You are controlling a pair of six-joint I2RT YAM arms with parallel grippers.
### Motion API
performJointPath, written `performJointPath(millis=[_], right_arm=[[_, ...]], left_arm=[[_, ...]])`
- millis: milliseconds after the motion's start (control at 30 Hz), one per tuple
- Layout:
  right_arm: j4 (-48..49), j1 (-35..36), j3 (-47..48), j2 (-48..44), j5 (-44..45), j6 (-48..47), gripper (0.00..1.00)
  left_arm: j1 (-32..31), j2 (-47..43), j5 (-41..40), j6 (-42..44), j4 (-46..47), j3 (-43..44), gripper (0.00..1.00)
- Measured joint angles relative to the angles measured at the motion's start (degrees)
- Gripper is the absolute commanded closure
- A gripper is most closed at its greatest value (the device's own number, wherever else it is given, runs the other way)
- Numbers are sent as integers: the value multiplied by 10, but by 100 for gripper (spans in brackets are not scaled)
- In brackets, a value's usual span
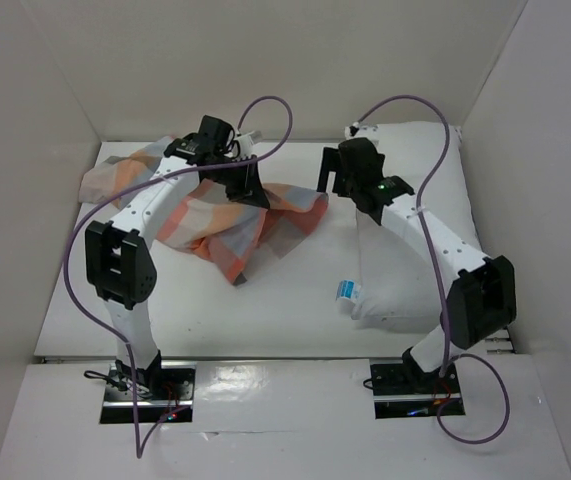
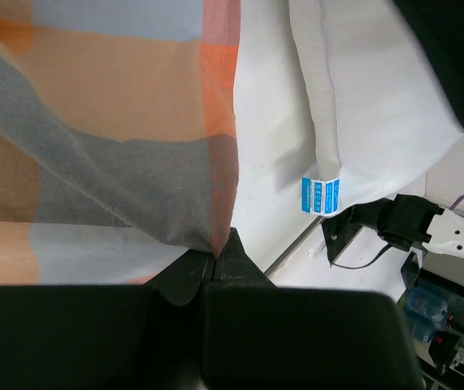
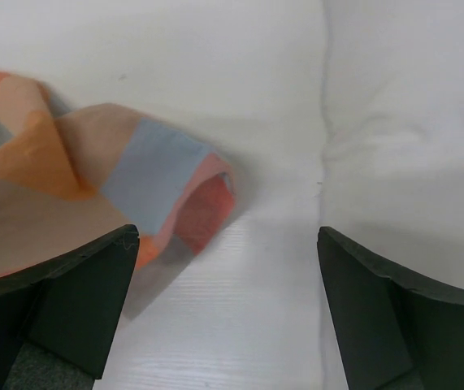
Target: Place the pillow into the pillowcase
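Caller: Top camera first. The pillowcase (image 1: 227, 218) lies crumpled on the white table (image 1: 265, 310), left of centre, checks of orange, blue and grey all bunched up.

Spotter: And the pillow (image 1: 410, 285) is on the right side, stretched from the far wall toward the near edge, with its blue label (image 1: 346, 296) at the near left corner. Pillow and pillowcase are apart, nothing inside anything.

Caller: The left gripper (image 1: 249, 182) sits over the middle of the checked cloth. The right gripper (image 1: 333, 172) hangs between the cloth's right end and the pillow.

Spotter: Over to the left wrist camera. The fingertips are pressed tight together, and a grey-and-orange edge of the pillowcase runs straight down into that pinch. That's a grip on fabric.

Caller: Agreed. The pillow's seamed edge and the label show to the right of it, resting on the table.

Spotter: Right wrist camera now. Both black fingers stand far apart at the bottom corners, with bare table between them.

Caller: Wide open and holding nothing. A rounded end of the pillowcase lies just beyond the left finger, and the pillow fills the right side beyond the other finger.
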Motion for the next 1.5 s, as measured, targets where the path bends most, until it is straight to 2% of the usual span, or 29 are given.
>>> performJointPath(millis=[133,333,367,400,433,467,500,600,700,800,933,1067,1300,1500], right_arm=[[-57,-9,52,4,80,-17,0],[-147,-75,263,217,174,-41,2],[-160,-87,287,259,175,-43,10],[-175,-96,308,296,177,-46,26],[-189,-103,326,329,176,-54,76],[-198,-111,340,357,173,-61,77],[-202,-116,347,374,171,-63,100],[-198,-121,348,365,146,-66,100],[-171,-120,291,296,119,-78,100],[-140,-124,185,188,91,-84,100],[-103,-130,14,-13,33,-88,100],[-91,-136,-82,-184,-55,-89,100],[-79,-140,-117,-330,-163,-76,100],[-82,-141,-136,-394,-258,-89,100]], left_arm=[[0,4,1,-1,3,3,100],[0,10,-1,-11,5,11,100],[0,12,-1,-13,6,14,100],[0,12,-2,-13,8,15,100],[0,13,-2,-13,8,15,100],[0,13,-3,-14,8,15,100],[0,13,-5,-14,9,15,100],[0,13,-6,-14,9,15,100],[0,13,-7,-15,9,16,100],[2,15,-9,-15,9,24,100],[7,16,-8,-15,10,35,100],[19,19,-1,-16,13,39,100],[46,24,5,-31,15,42,100],[78,60,25,-47,23,87,100]])
